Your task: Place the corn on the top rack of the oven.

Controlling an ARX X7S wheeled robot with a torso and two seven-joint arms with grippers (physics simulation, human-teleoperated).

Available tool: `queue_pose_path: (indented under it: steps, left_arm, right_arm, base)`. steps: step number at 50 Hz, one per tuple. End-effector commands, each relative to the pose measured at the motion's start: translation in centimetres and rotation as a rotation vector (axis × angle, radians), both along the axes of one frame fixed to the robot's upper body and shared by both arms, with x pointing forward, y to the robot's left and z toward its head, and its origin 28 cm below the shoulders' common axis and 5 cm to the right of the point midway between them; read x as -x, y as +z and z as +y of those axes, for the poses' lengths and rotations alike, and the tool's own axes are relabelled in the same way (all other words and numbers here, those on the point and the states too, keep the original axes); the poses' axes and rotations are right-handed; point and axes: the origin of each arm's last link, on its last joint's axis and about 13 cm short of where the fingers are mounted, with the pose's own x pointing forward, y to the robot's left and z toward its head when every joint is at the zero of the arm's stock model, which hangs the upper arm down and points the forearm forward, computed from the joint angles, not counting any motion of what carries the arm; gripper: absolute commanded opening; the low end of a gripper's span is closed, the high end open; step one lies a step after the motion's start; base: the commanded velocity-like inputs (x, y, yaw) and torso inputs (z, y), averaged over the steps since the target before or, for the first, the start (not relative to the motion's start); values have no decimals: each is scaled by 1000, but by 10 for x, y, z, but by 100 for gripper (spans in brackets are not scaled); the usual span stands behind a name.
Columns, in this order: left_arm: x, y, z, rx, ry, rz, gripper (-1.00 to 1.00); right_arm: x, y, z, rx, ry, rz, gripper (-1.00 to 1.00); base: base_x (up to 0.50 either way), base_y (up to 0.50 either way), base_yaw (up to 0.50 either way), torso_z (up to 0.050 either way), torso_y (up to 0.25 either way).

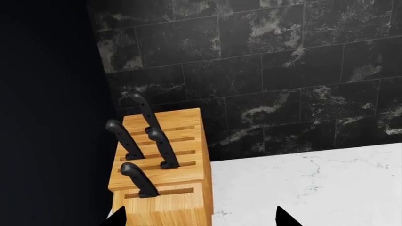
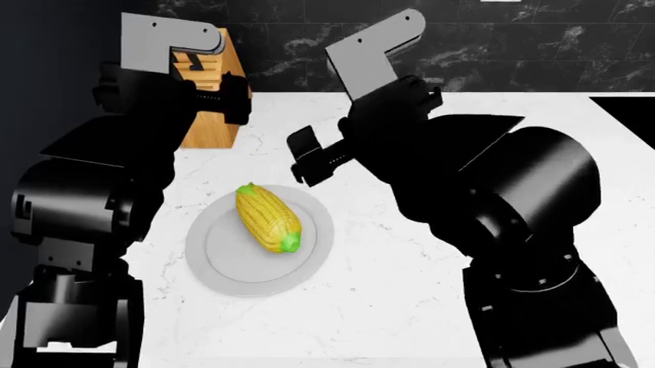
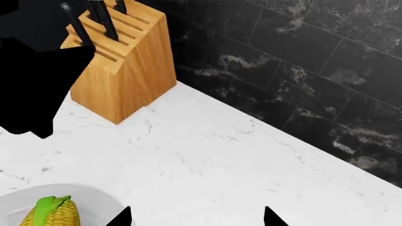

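Note:
The corn point(image 2: 268, 218), a plump yellow cob with green tips, lies on a round white plate point(image 2: 220, 261) on the white marble counter. One end of it shows in the right wrist view point(image 3: 52, 214). My right gripper point(image 3: 197, 219) is open and empty above the counter, just beyond the plate's far edge; in the head view it shows at the arm's end point(image 2: 312, 161). My left gripper point(image 1: 199, 217) is open and empty, close in front of the knife block. The oven and its top rack are out of view.
A wooden knife block point(image 1: 164, 169) with several black-handled knives stands at the counter's back left, also in the head view point(image 2: 210, 92) and the right wrist view point(image 3: 122, 61). A black marble tile wall point(image 1: 283, 70) runs behind the counter. A dark opening point(image 2: 627, 107) lies at the right.

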Motion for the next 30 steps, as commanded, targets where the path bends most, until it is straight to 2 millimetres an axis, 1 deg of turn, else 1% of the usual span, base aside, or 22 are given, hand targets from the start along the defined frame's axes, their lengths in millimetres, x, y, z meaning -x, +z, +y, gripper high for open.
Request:
queue_pose_path:
  steps: [1,2,9,14,22,25,30]
  left_arm:
    - [0,-2,1,6,0,2,100]
    - [0,-2,1,5,3,4,100]
    - [1,-3,1,-3,2,6,100]
    - [2,-4,1,2,3,7,100]
    - [2,-9,2,4,-1,12,100]
    - [1,-11,3,4,-2,17,100]
    - [0,-12,4,5,1,18,100]
  right_arm:
    - [16,-8,17,53,99,28,100]
    - [17,-8,18,36,101,53,100]
    - [30,-10,28,66,151,56,100]
    - [34,-11,32,60,165,56,100]
    - [39,-21,42,57,212,79,100]
    - [40,-31,48,85,241,102,100]
    - [42,-35,53,96,256,108,100]
  base:
    - [0,0,0,0,0]
    - [0,0,0,0,0]
    - [0,0,0,0,0]
    - [0,0,0,0,0]
    - [0,0,0,0,0]
    - [0,0,0,0,0]
    - [0,0,0,0,0]
